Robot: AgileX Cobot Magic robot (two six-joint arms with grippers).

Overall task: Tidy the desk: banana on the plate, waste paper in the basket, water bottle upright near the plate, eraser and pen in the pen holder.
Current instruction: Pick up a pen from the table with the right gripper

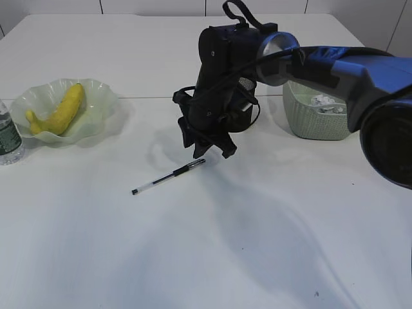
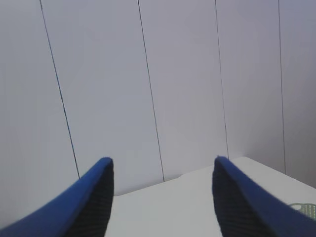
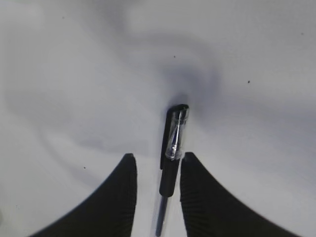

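A black pen (image 1: 168, 177) lies on the white table. My right gripper (image 1: 210, 153) hangs just over its capped end. In the right wrist view the open jaws (image 3: 157, 159) stand on either side of the pen (image 3: 174, 143), the right finger close to it, not clamped. A yellow banana (image 1: 62, 111) lies on the pale green plate (image 1: 103, 96). A water bottle (image 1: 8, 136) stands upright at the left edge. My left gripper (image 2: 163, 170) is open and empty, facing a wall. No eraser is in view.
A green woven basket (image 1: 314, 122) with crumpled white paper (image 1: 324, 103) stands at the right behind my right arm. A dark mesh object (image 1: 246, 109) is mostly hidden behind the right wrist. The table's far edge runs along the back.
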